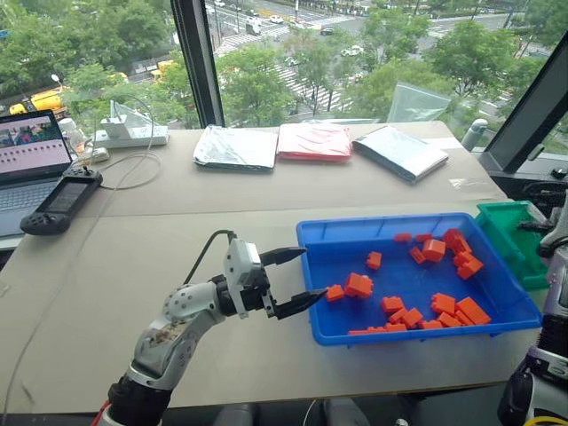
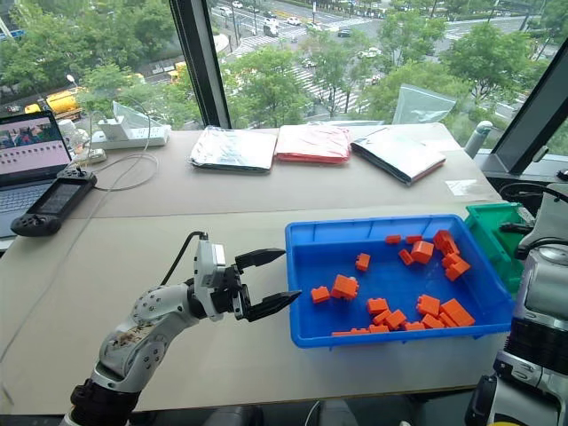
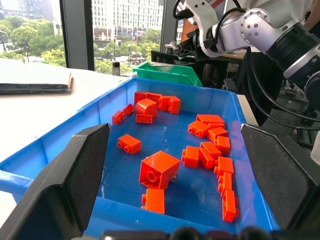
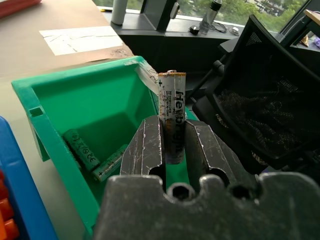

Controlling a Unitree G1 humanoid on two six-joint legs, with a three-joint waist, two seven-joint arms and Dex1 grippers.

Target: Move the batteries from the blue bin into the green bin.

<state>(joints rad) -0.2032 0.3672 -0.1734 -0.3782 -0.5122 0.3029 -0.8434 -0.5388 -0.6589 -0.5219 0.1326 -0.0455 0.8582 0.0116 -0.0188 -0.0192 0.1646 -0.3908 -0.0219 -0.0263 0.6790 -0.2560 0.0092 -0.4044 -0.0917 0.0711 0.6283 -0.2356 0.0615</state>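
The right gripper (image 4: 172, 145) clamps one battery (image 4: 172, 112) upright over the green bin (image 4: 90, 107), at three o'clock of the blue bin (image 1: 324, 235), ready to drop. The left gripper (image 1: 297, 280) waits open at nine o'clock.

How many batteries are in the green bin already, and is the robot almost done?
Two batteries already lie in the green bin. The right gripper holds a third battery above it. The blue bin shows orange bricks and the end of at least one more battery, so it is not finished yet.
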